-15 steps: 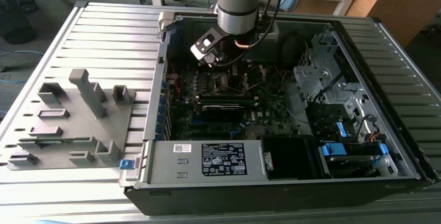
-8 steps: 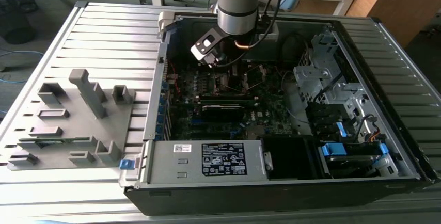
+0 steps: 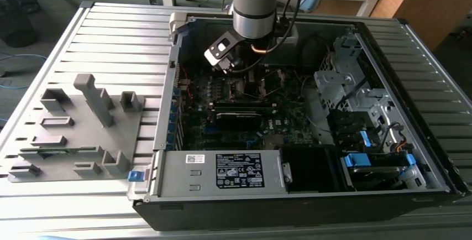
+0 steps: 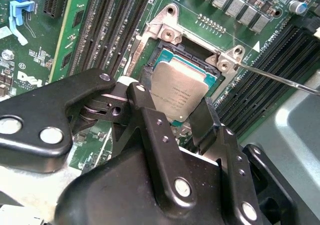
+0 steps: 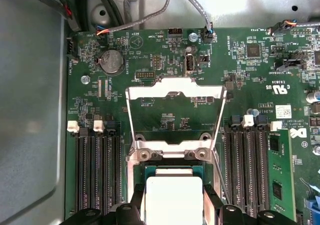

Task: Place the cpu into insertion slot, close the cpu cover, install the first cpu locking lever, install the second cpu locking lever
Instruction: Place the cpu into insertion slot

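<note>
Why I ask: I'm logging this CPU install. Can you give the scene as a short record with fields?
hand: shut on the cpu, low over the circuit board
cpu: gripped at two opposite edges, over the insertion slot; cannot tell whether it is seated
cpu cover: open, hinged back clear of the slot
locking lever: unlatched, sticking out beside the slot

Workshop: opened computer case (image 3: pixel 221 218) on slatted metal bench (image 3: pixel 110 35).
</note>
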